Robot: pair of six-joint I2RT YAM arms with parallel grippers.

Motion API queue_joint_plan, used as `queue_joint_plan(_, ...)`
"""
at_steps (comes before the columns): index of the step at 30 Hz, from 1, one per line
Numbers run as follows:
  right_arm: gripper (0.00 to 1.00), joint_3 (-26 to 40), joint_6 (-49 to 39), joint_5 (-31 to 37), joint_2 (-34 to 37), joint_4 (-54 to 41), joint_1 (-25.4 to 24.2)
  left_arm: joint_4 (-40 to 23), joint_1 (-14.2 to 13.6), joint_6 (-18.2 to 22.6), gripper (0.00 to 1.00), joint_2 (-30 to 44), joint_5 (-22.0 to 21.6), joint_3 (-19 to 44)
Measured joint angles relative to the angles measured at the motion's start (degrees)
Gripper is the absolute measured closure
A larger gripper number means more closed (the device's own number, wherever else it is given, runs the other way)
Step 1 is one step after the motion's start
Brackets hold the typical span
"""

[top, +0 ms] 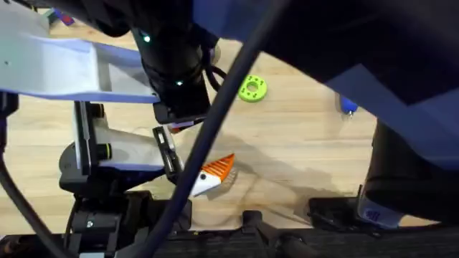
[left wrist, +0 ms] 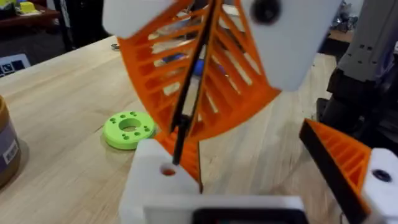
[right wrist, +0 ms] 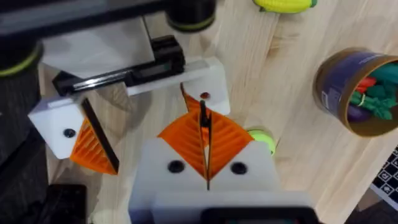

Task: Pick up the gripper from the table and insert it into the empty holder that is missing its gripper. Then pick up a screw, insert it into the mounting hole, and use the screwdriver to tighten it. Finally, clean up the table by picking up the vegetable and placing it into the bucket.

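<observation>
Though both arms loom dark and blurred in the overhead view, the wooden tabletop (top: 301, 143) shows between them w/ a green holed disc (top: 252, 88) on it and, nearer the bases, an orange-and-white finger assembly (top: 214, 175); can't tell whose it is. Left wrist view: the left tool (left wrist: 249, 155) is released, jaws well apart, w/ the white holder (left wrist: 158, 186), its orange finger already inserted, on one side and a fixed orange finger (left wrist: 339, 158) on the other. The right tool (left wrist: 202, 68) comes down from above, ribbed orange pads clenched on a small black screw whose lower end meets the holder's top. Green disc lies just beyond. Right wrist view: right tool's pads pressed together on that same screw, its tip at the holder's hole. Yellow vegetable (right wrist: 283, 5) lies on the tabletop, apart from the dark blue bucket (right wrist: 357, 90), which holds green and red items.
</observation>
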Motion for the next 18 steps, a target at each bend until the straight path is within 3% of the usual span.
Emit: queue_joint_plan(18, 0.995, -0.2, 0.0, 0.0, 0.0, 0.9, 0.0, 0.0, 0.0, 0.0, 0.015, 0.0, 0.0, 0.0)
